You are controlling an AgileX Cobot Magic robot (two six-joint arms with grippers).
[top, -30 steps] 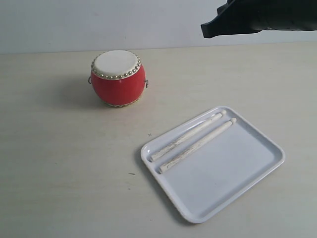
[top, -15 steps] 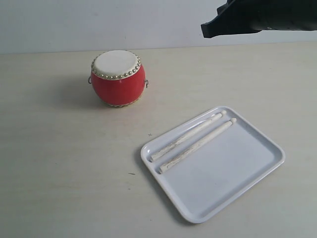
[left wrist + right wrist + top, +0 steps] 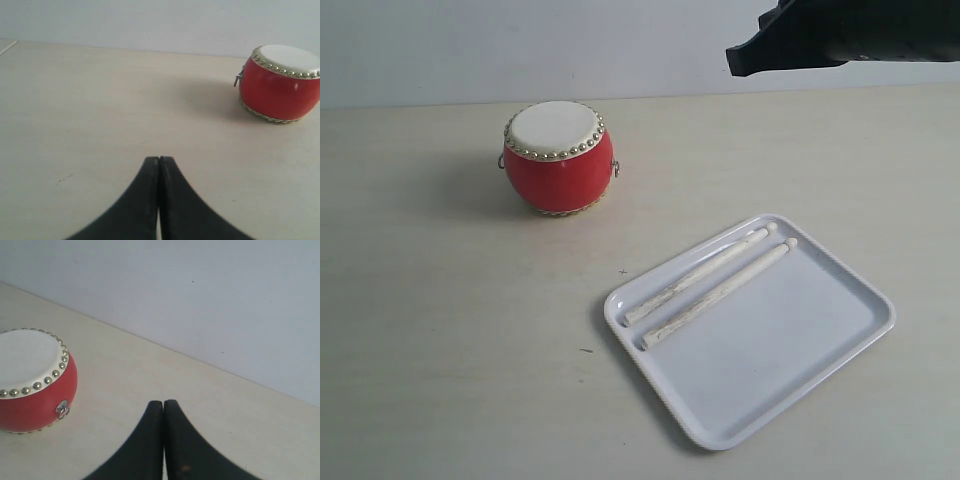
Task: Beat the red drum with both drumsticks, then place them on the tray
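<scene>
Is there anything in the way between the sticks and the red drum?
No, nothing visible. The drumsticks lie in the tray, and only table surface shows between the tray's low rim and the red drum.

table [image 3: 440,380]: pale wood, small dark specks | wall [image 3: 520,40]: plain, pale

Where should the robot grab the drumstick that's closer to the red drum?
Probably mid-shaft, coming straight down from above, jaws across it. That drumstick lies flat in the tray, so a sideways approach meets the rim, and the other drumstick lies close beside it, leaving one finger a narrow gap.
</scene>
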